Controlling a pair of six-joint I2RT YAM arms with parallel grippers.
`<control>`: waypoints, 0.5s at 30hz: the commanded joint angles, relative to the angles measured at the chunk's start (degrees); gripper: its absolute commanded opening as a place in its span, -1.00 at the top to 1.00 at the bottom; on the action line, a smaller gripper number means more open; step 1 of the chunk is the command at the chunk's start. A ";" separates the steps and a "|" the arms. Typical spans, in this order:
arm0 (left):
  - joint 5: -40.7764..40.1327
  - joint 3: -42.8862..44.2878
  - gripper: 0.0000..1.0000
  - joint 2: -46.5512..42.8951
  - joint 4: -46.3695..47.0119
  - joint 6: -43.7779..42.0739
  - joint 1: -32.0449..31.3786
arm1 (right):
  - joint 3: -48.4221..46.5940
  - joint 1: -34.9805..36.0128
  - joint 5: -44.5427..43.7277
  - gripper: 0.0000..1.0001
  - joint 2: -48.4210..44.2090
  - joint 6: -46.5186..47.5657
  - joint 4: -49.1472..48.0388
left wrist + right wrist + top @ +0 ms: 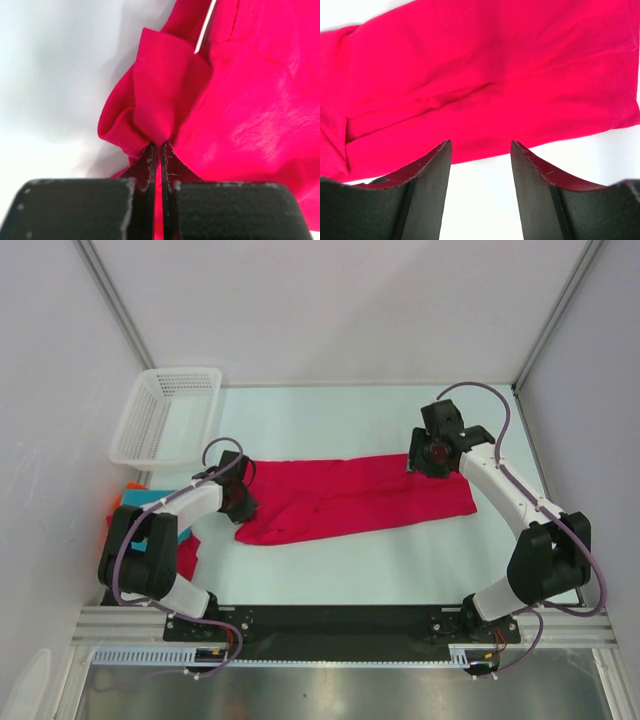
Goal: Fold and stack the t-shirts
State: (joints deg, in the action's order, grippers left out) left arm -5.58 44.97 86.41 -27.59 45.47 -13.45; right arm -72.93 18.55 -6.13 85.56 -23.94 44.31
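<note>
Long axis: the crimson t-shirt (360, 498) lies as a long band running left to right across the middle of the counter (350, 570).
Left tool (159, 150): clenched on a bunched fold at the band's left end, with cloth rising out of the pinch.
Right tool (481, 145): released, jaws apart, nothing between them. It sits at the band's right end by the far edge. It does not touch the cloth.
Nearer arm: each arm has its own end, and only the right end is ungrasped.
Shirt look: folded lengthwise, with a seam ridge along it, soft wrinkles and a square right hem.
Other shirts: the folded t-shirts (135, 502), teal and orange, sit at the left edge, partly hidden by the left arm.
</note>
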 commanded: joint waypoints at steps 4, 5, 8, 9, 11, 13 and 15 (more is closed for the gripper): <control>1.81 6.26 1.00 2.36 0.44 0.06 3.08 | -5.11 0.70 -1.08 -0.12 5.14 0.12 0.24; 1.37 6.88 1.00 2.62 0.09 -0.29 4.30 | -5.47 0.79 -1.51 -0.12 5.58 0.21 0.42; 1.19 9.16 1.00 3.32 -1.06 -1.96 7.37 | -6.44 0.79 -2.48 -0.11 7.25 0.74 0.77; 1.19 10.04 1.00 3.24 -1.23 -2.23 8.26 | -6.61 0.79 -2.57 -0.11 7.51 0.83 0.69; 1.19 10.92 1.00 3.41 -1.85 -3.28 10.54 | -6.70 0.70 -2.83 -0.12 8.39 0.92 0.34; 0.75 13.29 1.00 3.76 -2.98 -4.07 11.86 | -7.05 0.62 -2.83 -0.11 9.53 0.92 -0.02; 1.10 16.97 0.99 5.25 -3.87 -4.86 13.27 | -8.28 0.61 -2.75 -0.12 10.59 1.09 0.07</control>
State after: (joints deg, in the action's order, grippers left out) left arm -3.73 55.27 90.19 -29.93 43.44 -2.83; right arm -77.78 19.05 -7.75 94.32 -23.68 44.73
